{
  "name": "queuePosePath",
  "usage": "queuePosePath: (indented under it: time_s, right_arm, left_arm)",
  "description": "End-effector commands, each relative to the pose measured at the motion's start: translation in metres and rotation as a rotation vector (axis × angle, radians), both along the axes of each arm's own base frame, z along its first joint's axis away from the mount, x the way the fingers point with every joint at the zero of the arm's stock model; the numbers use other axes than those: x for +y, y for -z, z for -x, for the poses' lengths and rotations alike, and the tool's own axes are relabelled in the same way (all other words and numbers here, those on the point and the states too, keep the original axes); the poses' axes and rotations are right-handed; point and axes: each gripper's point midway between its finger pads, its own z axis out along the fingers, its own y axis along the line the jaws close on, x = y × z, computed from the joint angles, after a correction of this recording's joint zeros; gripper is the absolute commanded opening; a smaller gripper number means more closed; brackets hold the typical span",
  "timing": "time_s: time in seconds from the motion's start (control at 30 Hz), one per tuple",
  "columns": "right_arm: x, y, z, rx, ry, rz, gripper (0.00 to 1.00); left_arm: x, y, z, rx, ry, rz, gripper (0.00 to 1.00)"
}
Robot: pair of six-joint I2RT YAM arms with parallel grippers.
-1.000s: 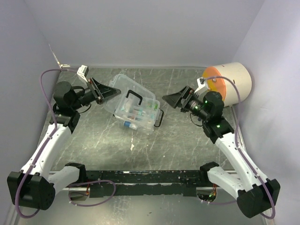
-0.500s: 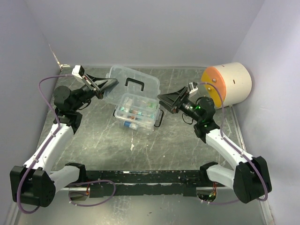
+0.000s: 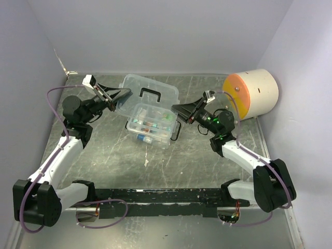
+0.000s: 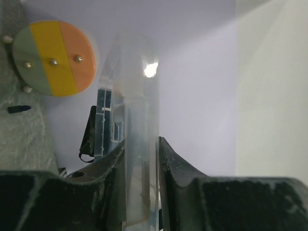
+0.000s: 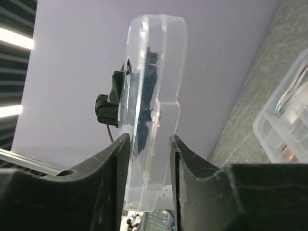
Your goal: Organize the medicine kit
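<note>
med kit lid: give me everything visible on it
The lid is clear plastic with a black handle. It is swung open and raised at the far side of the box. The left tool pinches its left edge, and the right tool pinches its right edge.

White arm links (image 3: 59, 158), black joints (image 3: 71, 107), purple cables (image 3: 50, 93).

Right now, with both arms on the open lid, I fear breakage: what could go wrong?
The left and right jaws pinch opposite edges of the raised clear lid; uneven pulls could twist or crack it. That plastic looks thin and smooth, so it might slip and fall onto the filled box.
</note>
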Motion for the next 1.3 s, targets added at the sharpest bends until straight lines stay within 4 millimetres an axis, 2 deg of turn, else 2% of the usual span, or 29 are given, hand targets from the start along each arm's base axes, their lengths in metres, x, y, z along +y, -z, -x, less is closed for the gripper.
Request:
queuePosePath:
  time_s: [0.0,0.1,0.2,0.27,0.4,0.5,0.6,0.77,1.03,1.17,1.27]
  right_arm:
    - [-0.004,0.006,0.008,-0.033,0.003,-0.062,0.33]
    - [-0.006,0.01,0.011,-0.036,0.003,-0.083,0.26]
    - [-0.005,0.019,0.009,-0.032,0.015,-0.057,0.23]
    - [-0.006,0.028,0.005,-0.016,0.038,-0.026,0.22]
    - [-0.011,0.044,-0.002,0.028,0.101,0.026,0.21]
    - [-0.014,0.051,-0.009,0.054,0.136,0.049,0.2]
    - [-0.016,0.061,-0.014,0.091,0.161,0.062,0.21]
    - [-0.018,0.084,-0.02,0.155,0.193,0.102,0.22]
    - [-0.015,0.111,-0.021,0.192,0.188,0.158,0.3]
    - [-0.013,0.119,-0.021,0.208,0.174,0.155,0.38]
    - [-0.012,0.128,-0.023,0.236,0.176,0.178,0.39]
  left_arm:
    - [-0.006,0.033,0.008,0.025,0.04,-0.126,0.4]
    - [-0.007,0.055,0.009,0.049,0.051,-0.218,0.49]
    - [-0.006,0.075,0.006,0.061,0.06,-0.289,0.57]
    - [-0.004,0.082,0.005,0.047,0.084,-0.314,0.63]
    - [0.003,0.099,-0.003,0.048,0.107,-0.403,0.68]
    - [0.006,0.114,-0.013,0.058,0.121,-0.49,0.66]
    - [0.007,0.132,-0.023,0.095,0.124,-0.53,0.58]
    - [0.009,0.156,-0.043,0.139,0.14,-0.588,0.52]
    - [0.019,0.19,-0.056,0.184,0.174,-0.731,0.56]
    - [0.021,0.2,-0.058,0.184,0.197,-0.751,0.59]
    - [0.024,0.206,-0.059,0.199,0.198,-0.735,0.6]
